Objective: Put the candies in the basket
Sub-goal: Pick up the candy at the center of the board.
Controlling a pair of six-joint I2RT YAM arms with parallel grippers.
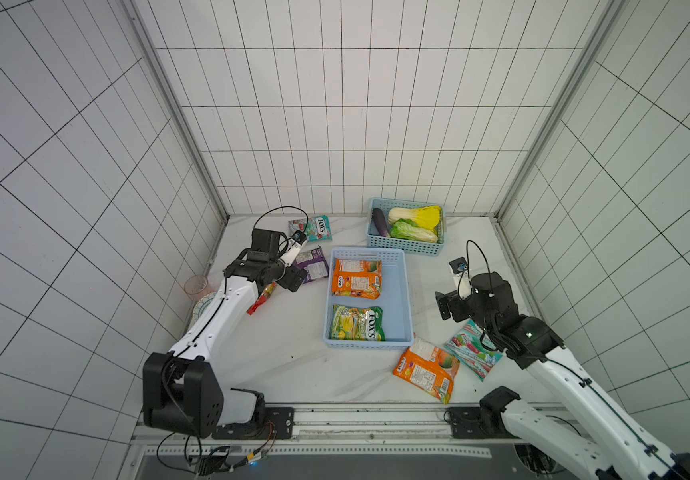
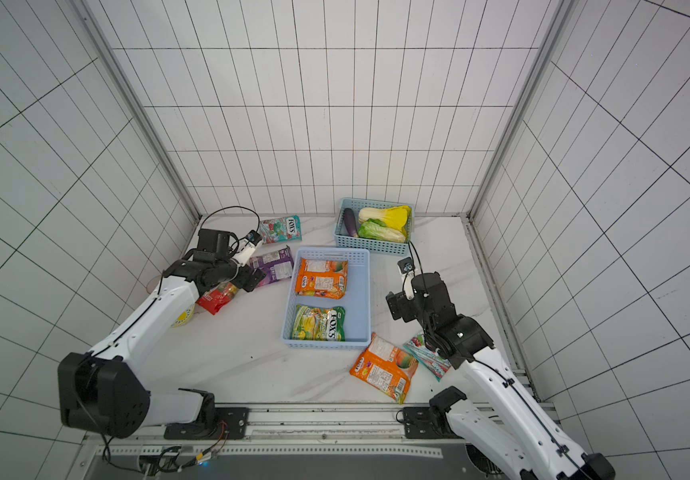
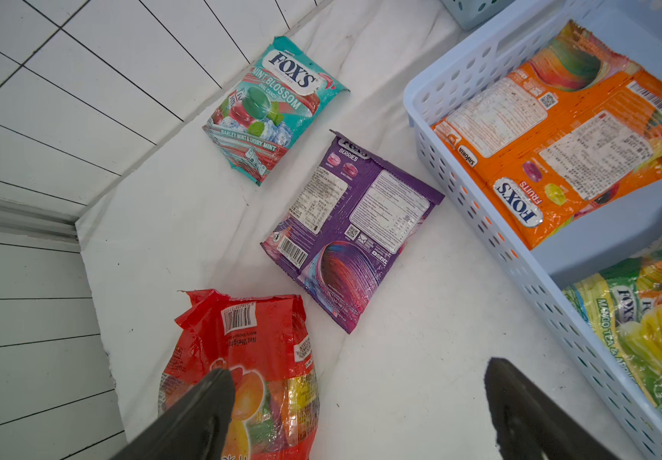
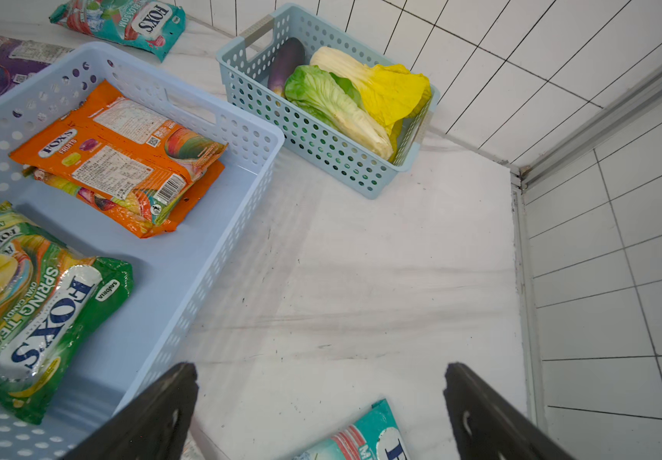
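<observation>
The periwinkle basket [image 1: 406,291] [image 3: 481,207] [image 4: 218,255] holds orange candies [image 1: 356,279] and a green-yellow bag [image 1: 358,324]. Left of it, in both top views, lie a teal bag [image 1: 314,228], a purple bag [image 1: 315,266] [image 3: 353,223] and a red bag [image 1: 262,297] [image 3: 257,346]. An orange bag [image 1: 426,368] and a teal bag [image 1: 472,347] [image 4: 361,438] lie at the front right. My left gripper [image 1: 291,282] [image 3: 359,370] is open, one finger over the red bag. My right gripper [image 1: 445,305] [image 4: 321,368] is open above the teal bag, right of the basket.
A smaller teal-blue basket [image 1: 407,247] with cabbages and an aubergine stands at the back right. A pink cup [image 1: 196,284] and a plate [image 1: 204,307] sit by the left wall. Tiled walls close in three sides.
</observation>
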